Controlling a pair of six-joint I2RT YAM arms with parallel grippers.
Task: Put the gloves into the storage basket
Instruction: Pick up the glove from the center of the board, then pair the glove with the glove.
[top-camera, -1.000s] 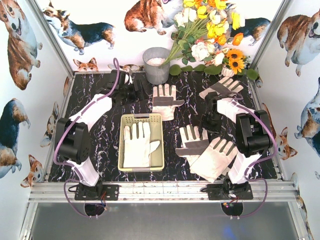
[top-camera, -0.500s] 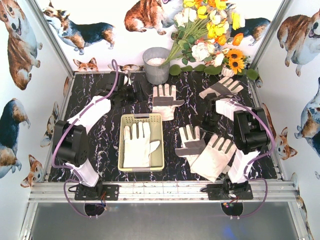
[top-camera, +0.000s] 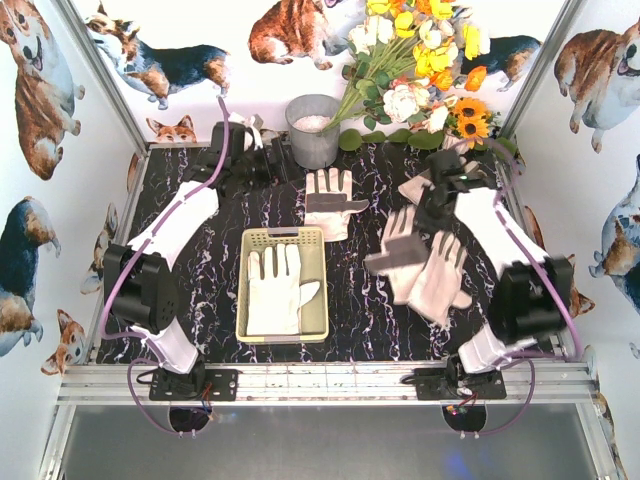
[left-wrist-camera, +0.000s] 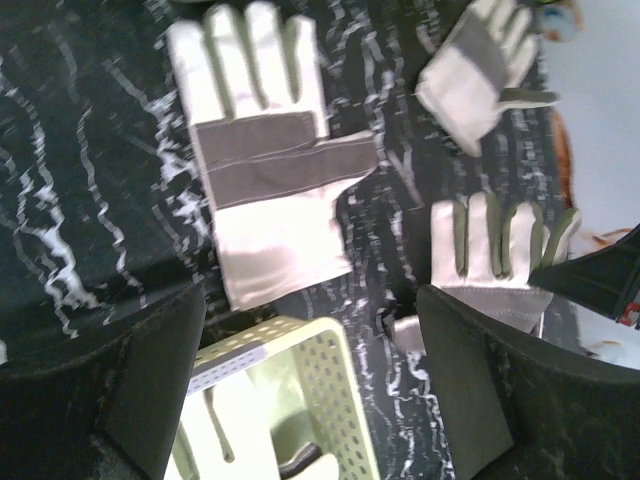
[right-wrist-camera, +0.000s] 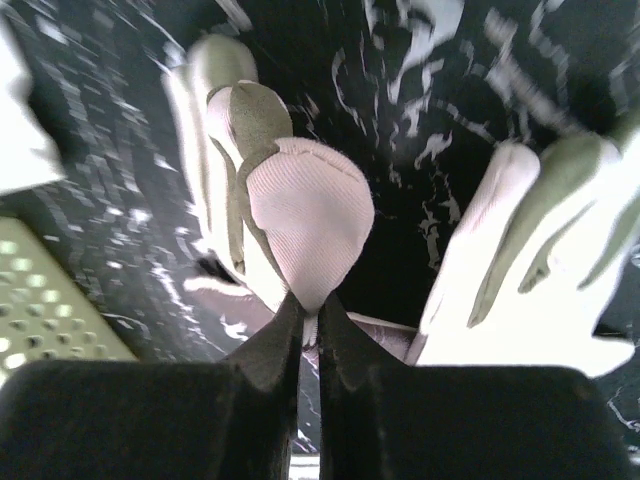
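Observation:
The pale yellow-green storage basket (top-camera: 283, 238) sits mid-table with one glove (top-camera: 275, 290) lying in it. My right gripper (top-camera: 425, 218) is shut on the fabric of a glove (top-camera: 398, 255), pinched between the jaws in the right wrist view (right-wrist-camera: 300, 210). A second glove (top-camera: 442, 282) overlaps it. Another glove (top-camera: 332, 203) lies flat behind the basket, in front of my open left gripper (top-camera: 268, 172), whose jaws stand wide with nothing between them (left-wrist-camera: 310, 300). A further glove (top-camera: 420, 186) lies at the back right, partly hidden by the right arm.
A grey metal bucket (top-camera: 313, 130) stands at the back centre beside a bunch of flowers (top-camera: 420, 70). Corgi-print walls close in the table on three sides. The basket's corner (right-wrist-camera: 40, 310) shows at the left of the right wrist view.
My right gripper has shut on a glove, and the arm has swung toward the back, carrying that glove and the overlapping one away from the front. The left arm has drawn back slightly.

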